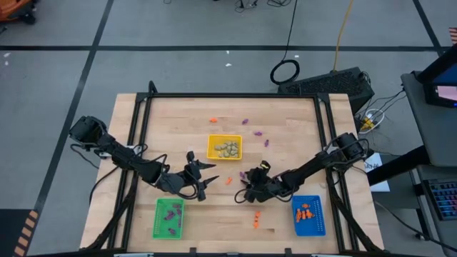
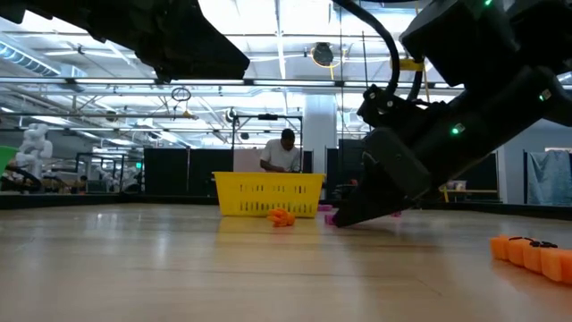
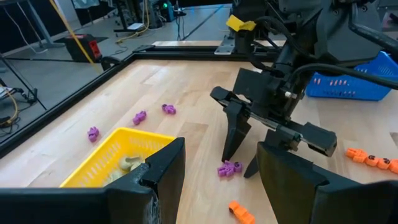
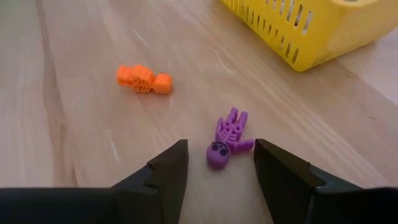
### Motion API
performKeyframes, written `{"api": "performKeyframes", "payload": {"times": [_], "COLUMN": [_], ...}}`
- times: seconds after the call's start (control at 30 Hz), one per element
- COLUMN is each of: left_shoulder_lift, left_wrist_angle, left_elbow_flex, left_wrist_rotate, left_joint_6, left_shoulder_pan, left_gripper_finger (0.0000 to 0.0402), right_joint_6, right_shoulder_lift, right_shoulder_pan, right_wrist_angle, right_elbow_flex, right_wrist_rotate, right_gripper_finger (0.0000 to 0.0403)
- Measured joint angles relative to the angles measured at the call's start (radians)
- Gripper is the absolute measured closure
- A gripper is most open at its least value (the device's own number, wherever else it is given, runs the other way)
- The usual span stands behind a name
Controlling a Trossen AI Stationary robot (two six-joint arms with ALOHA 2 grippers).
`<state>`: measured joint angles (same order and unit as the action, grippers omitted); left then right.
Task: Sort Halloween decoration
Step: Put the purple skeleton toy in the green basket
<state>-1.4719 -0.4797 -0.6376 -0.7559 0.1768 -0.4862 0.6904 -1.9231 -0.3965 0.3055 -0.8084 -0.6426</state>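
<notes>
A purple skeleton trinket point(image 4: 227, 143) lies flat on the wooden table, just near of the yellow tray point(image 1: 224, 147). My right gripper point(image 4: 221, 165) is open and low over the table, one fingertip on each side of the trinket's head without touching it; the left wrist view shows the same trinket point(image 3: 229, 168) between those fingers. An orange trinket point(image 4: 144, 79) lies a little to its left. My left gripper point(image 1: 200, 175) hangs open above the table, left of the right gripper point(image 1: 246, 178), with nothing between its fingers.
The yellow tray holds pale trinkets, the green tray point(image 1: 169, 218) at the near left purple ones, the blue tray point(image 1: 308, 214) at the near right orange ones. Loose purple trinkets point(image 1: 258, 132) and orange ones point(image 1: 255, 220) dot the table. A person stands in the room beyond the table point(image 2: 284, 154).
</notes>
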Motion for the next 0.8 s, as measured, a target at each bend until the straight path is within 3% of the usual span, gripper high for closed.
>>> {"api": "performKeyframes", "payload": {"times": [0.17, 0.57, 0.8], "left_shoulder_lift": [0.0, 0.0, 0.0], "left_wrist_angle": [0.004, 0.018, 0.018], "left_elbow_flex": [0.0, 0.0, 0.0], "left_wrist_rotate": [0.0, 0.0, 0.0], "left_joint_6": [0.0, 0.0, 0.0], "left_shoulder_pan": [0.0, 0.0, 0.0], "left_gripper_finger": [0.0199, 0.0199, 0.0199], "right_joint_6": [-0.013, -0.047, -0.099], "right_shoulder_lift": [-0.002, -0.003, -0.003], "right_shoulder_pan": [0.001, 0.007, 0.007], "right_wrist_angle": [-0.005, -0.01, -0.009], "right_elbow_flex": [0.0, 0.001, 0.001], "right_wrist_rotate": [-0.013, -0.017, -0.016], "right_gripper_finger": [0.0253, 0.0367, 0.0395]}}
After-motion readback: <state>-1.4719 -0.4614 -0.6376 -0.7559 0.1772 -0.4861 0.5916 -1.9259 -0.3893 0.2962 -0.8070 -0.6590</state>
